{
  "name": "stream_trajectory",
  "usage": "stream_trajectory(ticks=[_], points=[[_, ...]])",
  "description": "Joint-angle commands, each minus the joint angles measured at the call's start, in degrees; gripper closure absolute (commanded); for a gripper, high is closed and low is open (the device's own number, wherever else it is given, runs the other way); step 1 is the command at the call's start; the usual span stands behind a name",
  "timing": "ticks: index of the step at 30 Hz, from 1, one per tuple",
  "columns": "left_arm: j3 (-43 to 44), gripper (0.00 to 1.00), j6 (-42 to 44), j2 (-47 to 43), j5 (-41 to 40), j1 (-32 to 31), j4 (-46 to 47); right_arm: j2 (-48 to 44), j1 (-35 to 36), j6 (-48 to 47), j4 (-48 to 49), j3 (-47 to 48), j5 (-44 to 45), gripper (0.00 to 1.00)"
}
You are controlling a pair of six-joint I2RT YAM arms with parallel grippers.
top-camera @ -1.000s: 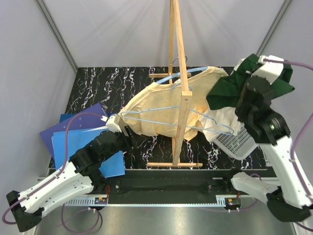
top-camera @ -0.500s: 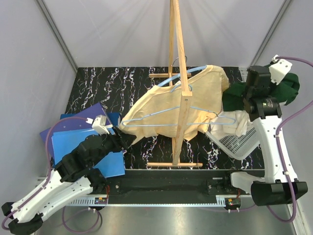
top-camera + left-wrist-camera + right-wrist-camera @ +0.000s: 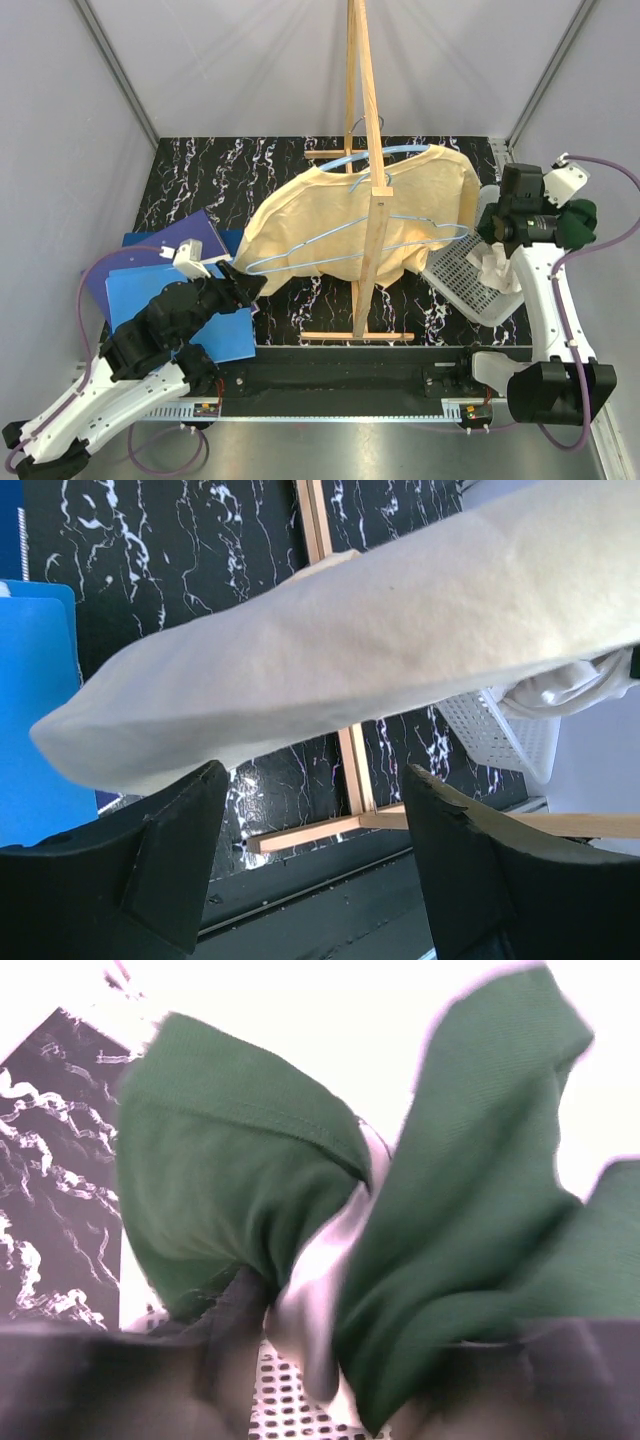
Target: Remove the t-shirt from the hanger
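While the t-shirt (image 3: pixel 350 215) hangs on the wire hanger (image 3: pixel 330 258) at the wooden stand (image 3: pixel 372 150), my left gripper (image 3: pixel 312 780) sits jaws apart under its left end. Right gripper (image 3: pixel 497 222) is letting go of green cloth (image 3: pixel 230 1180) by the basket (image 3: pixel 470 285). Next I'd pinch the hem and pull left; the stand post may snag.

Blue folders (image 3: pixel 125 292) left, white basket (image 3: pixel 466 281) right, wooden stand (image 3: pixel 362 60) between

Left tool (image 3: pixel 312 790) gapes low; right tool (image 3: pixel 390 1345), lowered, releases green cloth (image 3: pixel 240 1180).
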Motion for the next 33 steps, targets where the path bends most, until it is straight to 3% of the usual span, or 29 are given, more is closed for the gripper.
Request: stream_trajectory(ticks=[1,2,3,4,14,20,23,29,33], points=[[5.0,0.26,2.2,-0.5,-3.5,0.3,-0.5,-3.1,0.1,1.4,2.7,1.0,-5.5,0.37],[5.5,0.26,2.4,-0.5,-3.8,0.3,-0.8,-3.3,0.1,1.3,2.3,1.5,-6.9,0.28],[6.1,0.26,2.8,-0.5,-4.0,0.3,-1.2,-3.4,0.1,1.0,1.6,2.2,-8.3,0.08],[7.1,0.26,3.4,-0.5,-4.3,0.3,-1.7,-3.4,0.1,0.8,0.9,3.3,-9.7,0.01],[9.8,0.26,3.7,-2.7,-7.3,0.2,-4.6,-6.0,0.1,-3.3,-3.4,13.2,-23.5,0.0],[11.5,0.25,4.6,-2.8,-8.4,0.3,-5.4,-9.7,0.1,-9.0,0.9,20.9,-44.3,0.0],[12.7,0.25,5.1,-2.2,-8.6,0.3,-5.5,-10.7,0.1,-10.3,6.0,22.7,-59.5,0.04],[15.2,0.23,5.9,-1.5,-8.2,0.2,-5.5,-3.0,0.1,-10.9,8.9,28.2,-86.0,0.15],[17.4,0.23,7.1,0.1,-7.2,0.3,-5.8,0.1,0.2,-12.1,12.6,28.4,-95.8,0.16]])
